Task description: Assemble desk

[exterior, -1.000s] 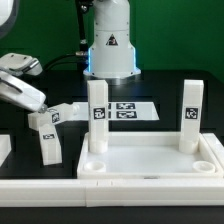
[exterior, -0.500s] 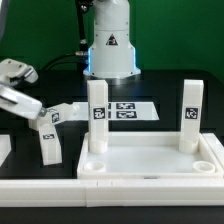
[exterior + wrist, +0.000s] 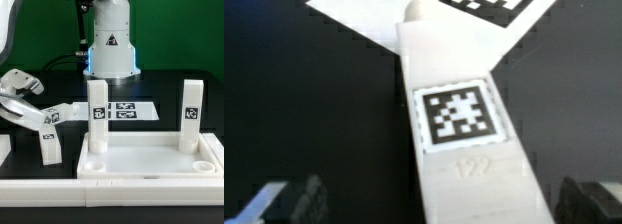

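The white desk tabletop (image 3: 150, 170) lies flat at the front, with two tagged legs standing in its far corner sockets, one on the exterior view's left (image 3: 97, 115) and one on its right (image 3: 190, 115). Two loose tagged legs lie to the left of it: one (image 3: 47, 143) near the front and one (image 3: 68, 110) behind it. My gripper (image 3: 32, 110) is low over them, tilted. In the wrist view my gripper (image 3: 441, 200) is open, and its fingertips (image 3: 292, 200) straddle a loose leg (image 3: 455, 110) without touching it. The marker board shows beyond it.
The marker board (image 3: 128, 110) lies behind the tabletop, in front of the robot base (image 3: 110, 50). A long white rail (image 3: 60, 188) runs along the front edge. A white piece (image 3: 4, 148) sits at the far left.
My gripper has come down and tilted toward the two loose legs at the left. The legs and tabletop have not moved.
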`<act>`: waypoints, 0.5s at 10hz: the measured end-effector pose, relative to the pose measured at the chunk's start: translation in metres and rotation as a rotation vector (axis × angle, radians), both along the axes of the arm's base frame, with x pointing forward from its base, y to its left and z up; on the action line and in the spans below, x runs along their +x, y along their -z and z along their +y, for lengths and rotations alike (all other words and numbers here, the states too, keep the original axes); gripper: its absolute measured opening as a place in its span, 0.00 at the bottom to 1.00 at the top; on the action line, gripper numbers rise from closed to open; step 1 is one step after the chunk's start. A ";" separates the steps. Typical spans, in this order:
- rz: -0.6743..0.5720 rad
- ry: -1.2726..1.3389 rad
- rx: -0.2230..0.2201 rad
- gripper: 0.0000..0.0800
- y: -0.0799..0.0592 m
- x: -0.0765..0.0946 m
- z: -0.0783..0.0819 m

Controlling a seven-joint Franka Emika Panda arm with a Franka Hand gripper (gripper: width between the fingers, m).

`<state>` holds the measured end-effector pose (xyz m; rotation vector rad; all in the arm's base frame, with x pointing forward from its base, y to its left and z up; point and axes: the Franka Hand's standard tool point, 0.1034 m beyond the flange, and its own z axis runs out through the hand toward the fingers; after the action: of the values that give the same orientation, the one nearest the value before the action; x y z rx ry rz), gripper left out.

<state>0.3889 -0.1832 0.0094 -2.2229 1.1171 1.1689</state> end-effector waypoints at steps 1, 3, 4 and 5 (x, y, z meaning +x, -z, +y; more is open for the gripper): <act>0.000 0.000 0.000 0.80 0.000 0.000 0.000; 0.000 0.001 0.000 0.58 0.000 0.000 0.000; 0.000 0.001 0.000 0.35 0.000 0.000 0.000; -0.013 -0.017 -0.013 0.36 -0.002 0.004 -0.002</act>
<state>0.3927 -0.1852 0.0112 -2.2503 1.1059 1.1552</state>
